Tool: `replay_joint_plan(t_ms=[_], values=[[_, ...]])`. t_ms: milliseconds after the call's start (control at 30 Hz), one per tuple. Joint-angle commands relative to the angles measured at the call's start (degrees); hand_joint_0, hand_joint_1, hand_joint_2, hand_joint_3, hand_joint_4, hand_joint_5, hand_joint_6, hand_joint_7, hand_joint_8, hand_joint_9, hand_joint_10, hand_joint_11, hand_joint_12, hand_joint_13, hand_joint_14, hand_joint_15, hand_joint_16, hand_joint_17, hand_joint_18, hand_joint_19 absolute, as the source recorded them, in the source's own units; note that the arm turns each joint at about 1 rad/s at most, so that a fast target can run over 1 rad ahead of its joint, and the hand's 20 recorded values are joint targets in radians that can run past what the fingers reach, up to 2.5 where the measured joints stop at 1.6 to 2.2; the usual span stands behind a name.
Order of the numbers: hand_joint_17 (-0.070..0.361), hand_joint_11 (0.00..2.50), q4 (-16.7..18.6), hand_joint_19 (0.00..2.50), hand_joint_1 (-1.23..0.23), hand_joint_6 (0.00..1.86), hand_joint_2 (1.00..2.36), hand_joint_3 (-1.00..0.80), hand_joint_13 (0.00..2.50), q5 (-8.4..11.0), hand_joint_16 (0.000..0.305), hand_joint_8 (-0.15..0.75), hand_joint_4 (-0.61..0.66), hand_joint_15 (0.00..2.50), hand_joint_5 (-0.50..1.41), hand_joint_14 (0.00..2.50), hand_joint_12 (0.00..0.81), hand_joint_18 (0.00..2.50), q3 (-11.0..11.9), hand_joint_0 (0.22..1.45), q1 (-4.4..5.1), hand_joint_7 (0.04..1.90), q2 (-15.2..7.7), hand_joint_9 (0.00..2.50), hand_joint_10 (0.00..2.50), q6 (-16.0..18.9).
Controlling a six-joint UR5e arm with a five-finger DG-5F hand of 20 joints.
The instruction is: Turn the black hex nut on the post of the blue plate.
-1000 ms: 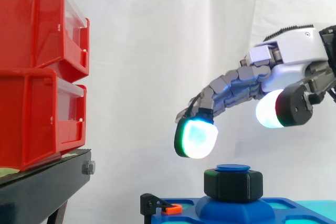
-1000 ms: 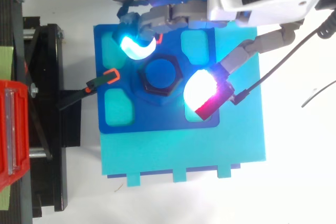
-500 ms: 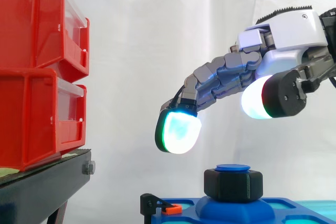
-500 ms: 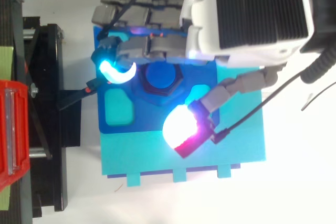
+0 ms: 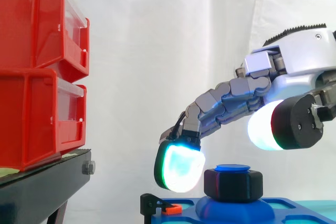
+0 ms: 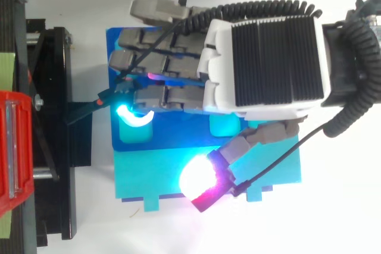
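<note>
The black hex nut (image 5: 233, 184) sits on the blue post (image 5: 233, 168) of the blue plate (image 5: 294, 205), which rests on a cyan base (image 6: 268, 171). My hand (image 5: 299, 61) hovers over the nut with its fingers gently curved and nothing in them. One glowing fingertip (image 5: 178, 167) hangs just left of the nut at its height, with a small gap between. The thumb pad (image 5: 265, 125) is up and to the right, clear of the nut. In the top view the hand (image 6: 262, 63) covers the nut and post, and the plate (image 6: 172, 138) shows around it.
Two stacked red bins (image 5: 37, 72) stand on a black stand (image 5: 42, 187) at the left. A black clamp with an orange tip (image 5: 163, 206) holds the plate's left edge, close under the fingertip. White curtain behind.
The hand has come down and shifted over the plate, now covering the nut from above. Its fingertip dropped from above the nut to beside its left face.
</note>
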Motion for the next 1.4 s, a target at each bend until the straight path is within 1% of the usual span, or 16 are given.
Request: replay_joint_plan(t_ms=[0,200,400,533,867,1067,1133,1167,1367], values=[[0.152,0.0,0.8,0.04,-0.29,0.5,1.0,-0.5,0.01,0.66,0.068,0.266,0.22,0.01,-0.2,0.0,0.408,0.0,-0.5,0.39,0.39,0.79,0.0,0.2,0.0,0.2],[0.152,0.0,0.8,0.05,-0.28,0.5,1.0,-0.5,0.01,1.1,0.067,0.266,0.22,0.0,-0.2,0.0,0.407,0.0,-0.5,0.39,0.65,0.79,0.0,0.21,0.0,0.1],[0.152,0.0,0.7,0.05,-0.24,0.5,1.0,-0.5,0.01,1.1,0.068,0.268,0.23,0.01,-0.2,0.0,0.41,0.0,-0.5,0.39,0.65,0.79,0.0,0.21,0.0,0.2],[0.152,0.0,0.5,0.05,-0.22,0.5,1.0,-0.5,0.01,0.92,0.068,0.27,0.23,0.01,-0.2,0.0,0.41,0.0,-0.5,0.39,0.3,0.79,0.0,0.21,0.0,0.1],[0.152,0.0,0.1,0.05,-0.21,0.5,1.0,-0.5,0.01,0.3,0.068,0.271,0.23,0.0,-0.2,0.0,0.41,0.0,-0.6,0.39,-0.05,0.79,0.0,0.21,0.0,0.1],[0.152,0.0,0.1,0.05,-0.21,0.5,1.0,-0.5,0.01,-1.01,0.068,0.27,0.23,0.0,-0.2,0.0,0.411,0.0,-0.5,0.39,-0.84,0.79,0.0,0.21,0.0,0.2],[0.152,0.0,0.1,0.05,-0.22,0.5,1.0,-0.5,0.01,-1.72,0.068,0.27,0.23,0.01,-0.2,0.0,0.411,0.0,-0.5,0.39,-1.19,0.79,0.0,0.2,0.0,0.2],[0.152,0.0,0.1,0.05,-0.22,0.5,1.0,-0.5,0.01,-2.24,0.068,0.27,0.23,0.0,-0.2,0.0,0.41,0.0,-0.5,0.39,-1.54,0.79,0.0,0.2,0.0,0.2],[0.152,0.0,0.4,0.05,-0.22,0.5,1.0,-0.5,0.01,-3.74,0.068,0.271,0.23,0.01,-0.2,0.0,0.41,0.0,-0.5,0.39,-2.33,0.79,0.0,0.21,0.0,0.1]])
